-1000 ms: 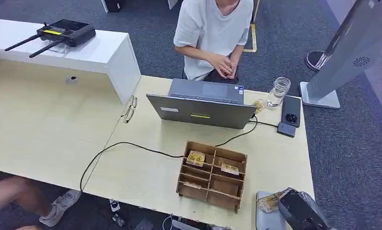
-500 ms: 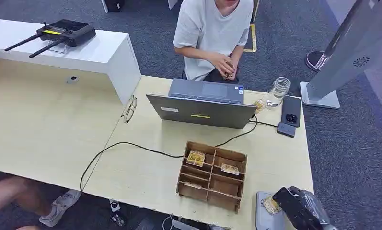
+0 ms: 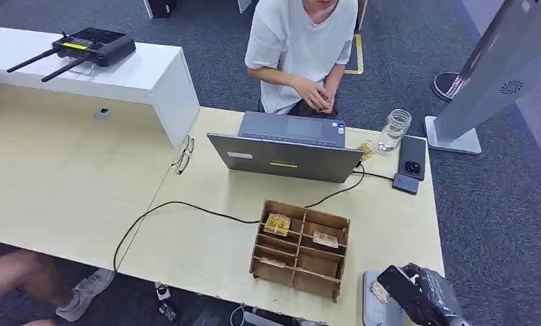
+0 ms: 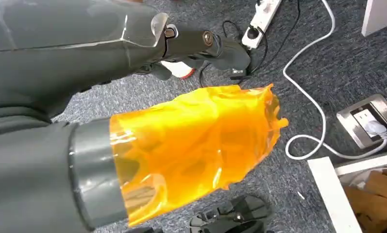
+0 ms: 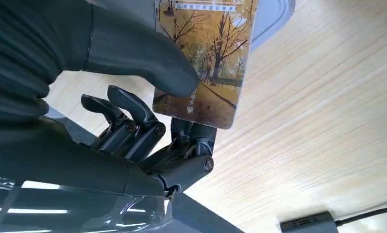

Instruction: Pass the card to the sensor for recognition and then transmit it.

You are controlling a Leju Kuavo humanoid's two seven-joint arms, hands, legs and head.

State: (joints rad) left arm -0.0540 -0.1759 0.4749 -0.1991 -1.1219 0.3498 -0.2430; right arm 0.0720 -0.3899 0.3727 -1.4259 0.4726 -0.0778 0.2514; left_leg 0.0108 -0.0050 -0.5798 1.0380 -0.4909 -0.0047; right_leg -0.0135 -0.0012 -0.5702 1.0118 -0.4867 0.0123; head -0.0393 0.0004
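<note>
My right hand (image 3: 419, 297) is at the table's near right corner, over a flat grey sensor pad (image 3: 369, 311). It pinches a card (image 5: 206, 58) printed with yellow autumn trees between thumb and fingers (image 5: 133, 116). The card (image 3: 378, 292) sticks out to the left of the hand, above the pad (image 5: 275, 10). My left hand (image 4: 133, 97) hangs over grey carpet with its palm wrapped in orange film and a dark finger stretched out; it holds nothing.
A wooden divider box (image 3: 300, 248) with several cards stands left of the pad. Behind it are an open laptop (image 3: 286, 155), a black cable (image 3: 179, 207), a glass jar (image 3: 394, 130) and a phone (image 3: 411, 156). A person (image 3: 298, 47) sits across the table.
My right hand has shifted a little to the left with the card, which now shows less past the fingers. The person's hands have moved slightly.
</note>
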